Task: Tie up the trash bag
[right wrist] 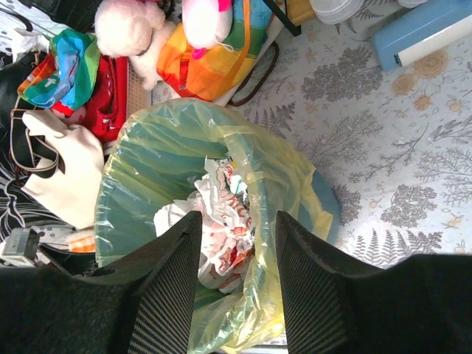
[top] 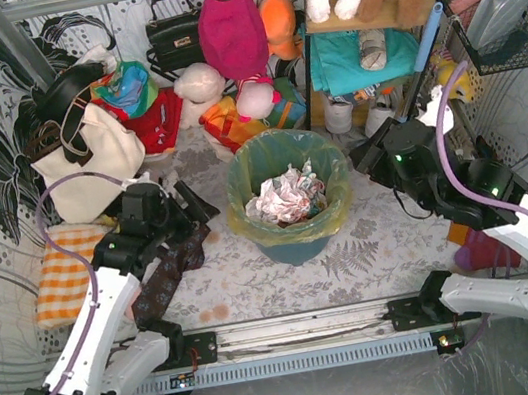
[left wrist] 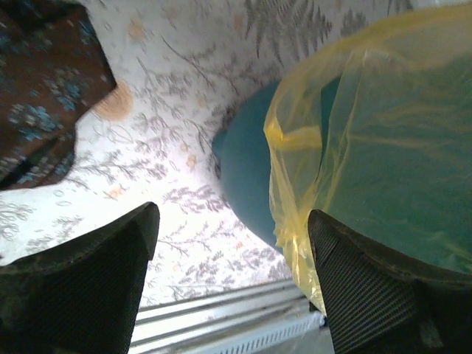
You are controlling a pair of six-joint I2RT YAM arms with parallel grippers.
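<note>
The yellow-green trash bag (top: 325,169) lines a teal bin (top: 298,248) at the table's middle, its rim folded over the bin's edge. Crumpled white paper (top: 285,199) lies inside. My left gripper (top: 192,204) is open and empty, low beside the bin's left side. In the left wrist view the left gripper (left wrist: 232,221) has the bag's (left wrist: 383,147) hanging edge by its right finger, beside the bin (left wrist: 247,177). My right gripper (top: 364,155) is open at the bin's right. In the right wrist view the right gripper (right wrist: 236,221) points towards the bag's (right wrist: 147,162) near rim and the paper (right wrist: 221,228).
A cream tote bag (top: 86,161) stands at the back left. A brown patterned cloth (top: 165,275) and an orange checked cloth (top: 68,271) lie under the left arm. Bags and plush toys crowd the back. A shelf (top: 372,58) and a wire basket (top: 507,15) stand at the back right.
</note>
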